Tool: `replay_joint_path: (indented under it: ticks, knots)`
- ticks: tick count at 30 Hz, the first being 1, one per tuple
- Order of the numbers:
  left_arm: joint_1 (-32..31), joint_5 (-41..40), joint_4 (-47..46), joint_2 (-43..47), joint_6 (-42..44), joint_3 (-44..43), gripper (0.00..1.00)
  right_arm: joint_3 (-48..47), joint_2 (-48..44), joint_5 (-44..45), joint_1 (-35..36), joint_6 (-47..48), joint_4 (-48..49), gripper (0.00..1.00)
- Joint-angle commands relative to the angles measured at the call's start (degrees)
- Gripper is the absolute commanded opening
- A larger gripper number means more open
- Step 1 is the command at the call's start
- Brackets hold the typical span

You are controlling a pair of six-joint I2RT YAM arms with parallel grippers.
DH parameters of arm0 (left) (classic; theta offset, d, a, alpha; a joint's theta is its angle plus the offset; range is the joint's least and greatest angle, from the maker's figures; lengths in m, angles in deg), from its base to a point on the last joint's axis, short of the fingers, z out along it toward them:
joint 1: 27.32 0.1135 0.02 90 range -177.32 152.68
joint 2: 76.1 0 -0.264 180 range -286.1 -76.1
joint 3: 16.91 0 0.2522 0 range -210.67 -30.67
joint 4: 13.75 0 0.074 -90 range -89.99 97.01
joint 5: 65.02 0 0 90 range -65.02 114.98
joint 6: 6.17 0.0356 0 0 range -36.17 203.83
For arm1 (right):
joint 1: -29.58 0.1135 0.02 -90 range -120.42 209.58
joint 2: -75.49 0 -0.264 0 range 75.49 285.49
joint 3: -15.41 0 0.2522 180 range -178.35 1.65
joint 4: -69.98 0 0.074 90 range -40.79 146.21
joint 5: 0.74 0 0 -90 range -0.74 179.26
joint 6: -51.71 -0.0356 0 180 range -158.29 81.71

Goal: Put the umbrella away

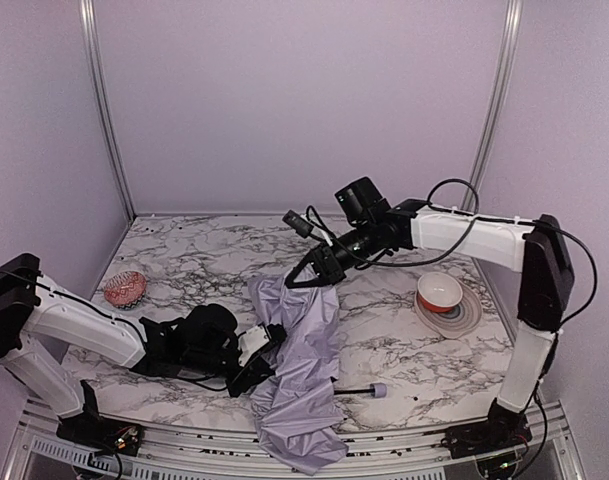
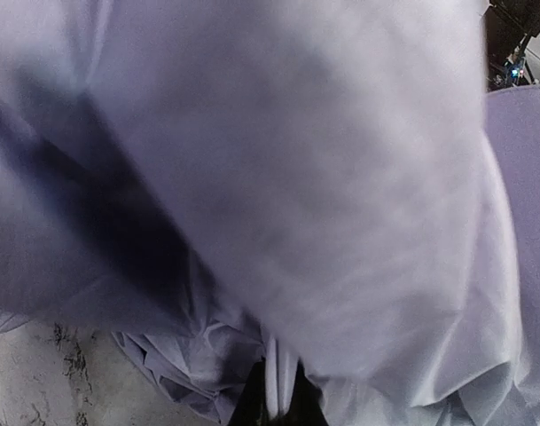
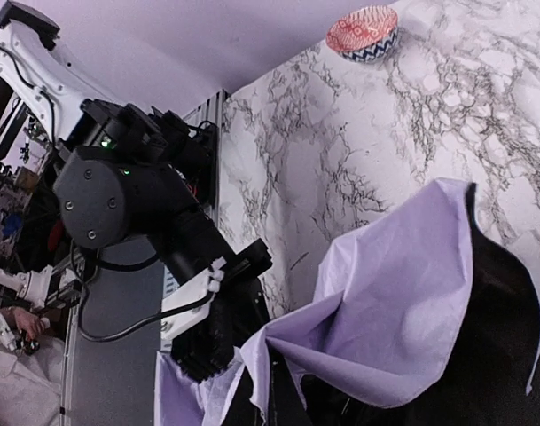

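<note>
Umbrella (image 1: 306, 335) crumpled, lavender, black inside | left gripper (image 1: 262, 352) pinching fabric | right gripper (image 1: 296, 280) closed on edge

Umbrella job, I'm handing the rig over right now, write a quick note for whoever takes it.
Left tool: shut on the umbrella, gripping fabric at its left side, low over the table.
Right tool: shut, apparently pinching the fabric's far edge.
Umbrella: crumpled and loose mid-table, fabric spilling over the near edge, shaft and handle sticking out to the right.
Done: both grips taken; nothing wrapped or strapped.
Left: gather the fabric around the shaft, fasten it, put it away.
</note>
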Motion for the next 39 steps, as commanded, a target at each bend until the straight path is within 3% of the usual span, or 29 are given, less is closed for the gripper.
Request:
replay_joint_path:
  ticks: [1,6,11,18,22,25,26,29,32,35,39]
  knots:
    - [0.0,-3.7,3.7,-0.1,-0.1,2.2,0.0,13.9,-14.6,2.5,-1.4,-7.9,13.2,0.0]
    - [-0.1,-5.1,3.2,-0.7,-0.1,2.2,0.0,31.9,-23.7,4.1,-0.2,-13.3,22.1,0.0]
    - [0.0,-6.0,2.6,-0.8,-0.1,2.6,0.0,45.2,-25.6,8.1,1.1,-16.2,26.3,0.0]
    - [0.0,-5.9,1.8,0.5,1.9,2.7,0.02,45.5,-17.6,8.4,5.4,-15.4,33.0,0.06]
    - [0.0,-7.5,1.3,6.8,2.7,3.9,0.61,45.5,-16.5,11.1,5.4,-11.7,33.7,0.08]
    - [0.3,-7.2,-0.8,15.6,3.7,7.0,0.9,46.0,-15.4,11.3,5.5,-10.8,33.4,0.12]
    - [0.6,-6.7,-1.4,18.3,4.0,7.8,0.95,46.0,-14.8,11.0,5.6,-10.8,33.5,0.13]
    - [1.6,-7.8,-4.0,24.0,3.2,8.8,0.99,44.2,-14.2,11.6,5.8,-8.8,31.6,0.29]
    - [2.6,-12.8,-4.2,23.5,2.7,7.4,0.99,40.3,-16.8,15.3,5.7,-3.9,24.5,0.6]
    - [5.3,-16.0,-3.3,20.9,1.3,6.1,0.95,35.6,-20.7,21.0,4.8,0.5,15.0,0.98]
    - [9.0,-16.6,-3.1,18.4,-0.3,5.4,0.81,30.0,-26.1,22.0,1.7,5.5,3.4,1.0]
